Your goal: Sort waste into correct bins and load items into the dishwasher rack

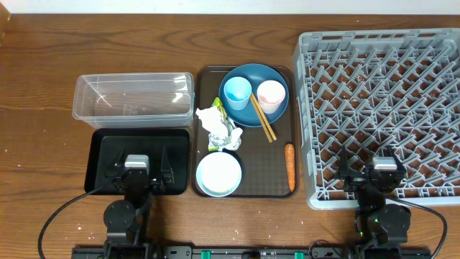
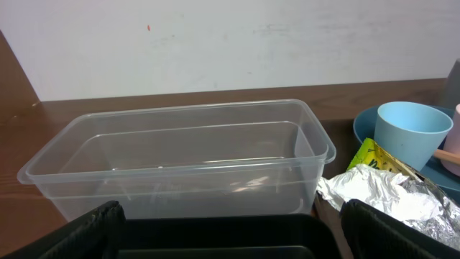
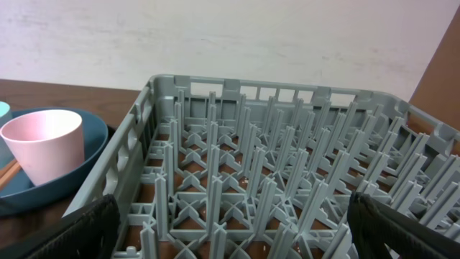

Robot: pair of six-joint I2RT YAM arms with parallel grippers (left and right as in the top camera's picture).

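Left gripper [image 1: 140, 160], fingers spread and empty, hovers over the black tray [image 1: 100, 155]. The tissue [image 1: 210, 117] lies ahead to its right, farther from the right gripper [image 1: 370, 167], also spread.

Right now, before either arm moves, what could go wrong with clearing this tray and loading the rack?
1. The chopsticks lie loose across the dish rim beside the pink cup; lifting either could roll them off.
2. The tissue and wrapper are bunched together, so one grab may lift both and missort one.
3. The carrot sits close to the rack wall, leaving little room to grasp it.
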